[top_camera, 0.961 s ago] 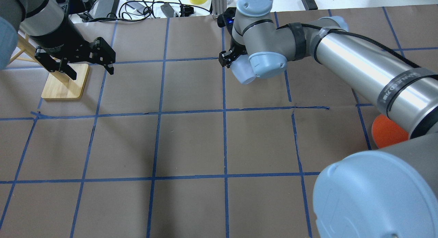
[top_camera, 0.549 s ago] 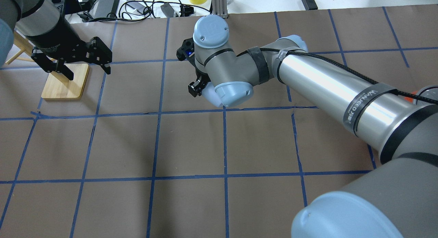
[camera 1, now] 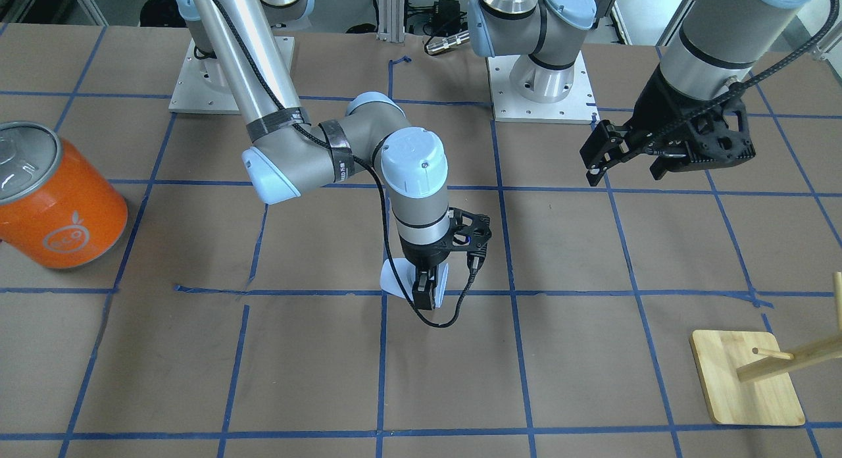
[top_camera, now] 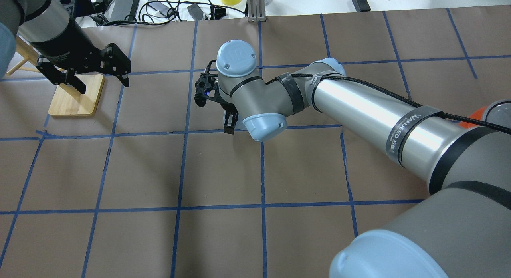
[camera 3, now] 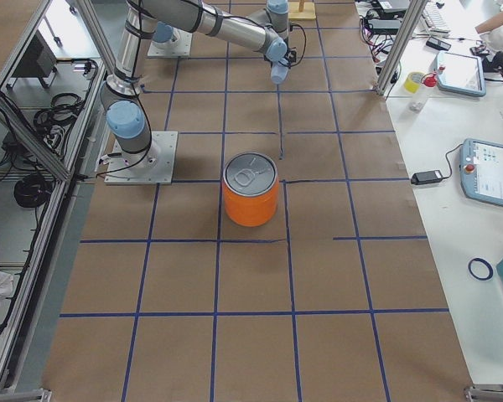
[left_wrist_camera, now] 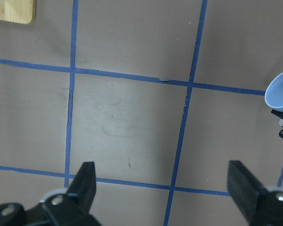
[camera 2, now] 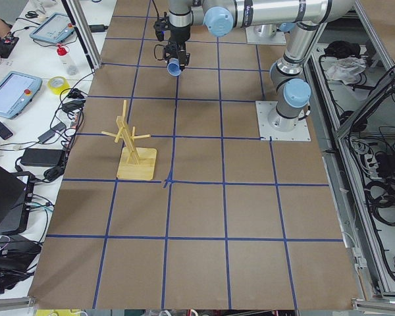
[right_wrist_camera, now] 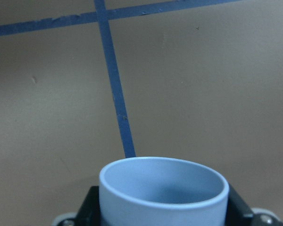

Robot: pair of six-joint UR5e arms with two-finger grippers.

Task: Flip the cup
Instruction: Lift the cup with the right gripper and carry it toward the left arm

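Note:
The pale blue cup (camera 1: pixel 393 278) is clamped in my right gripper (camera 1: pixel 426 292), which is shut on it and points down near a tape crossing at mid table. In the right wrist view the cup (right_wrist_camera: pixel 162 188) fills the bottom edge, its open mouth and light blue inside showing. In the left wrist view its rim (left_wrist_camera: pixel 280 92) shows at the right edge. In the overhead view my right gripper (top_camera: pixel 229 125) and wrist hide most of the cup. I cannot tell whether the cup touches the table. My left gripper (top_camera: pixel 104 85) is open and empty, hovering far off to the left.
A wooden peg stand (top_camera: pixel 76 96) sits beyond my left gripper, also in the front view (camera 1: pixel 746 379). A large orange can (camera 1: pixel 56 195) stands on the right arm's side of the table. Cables and tape lie beyond the far edge.
My right arm has swung left and toward the robot with the cup, and the wrist has turned so the gripper points down. My left gripper has barely moved.

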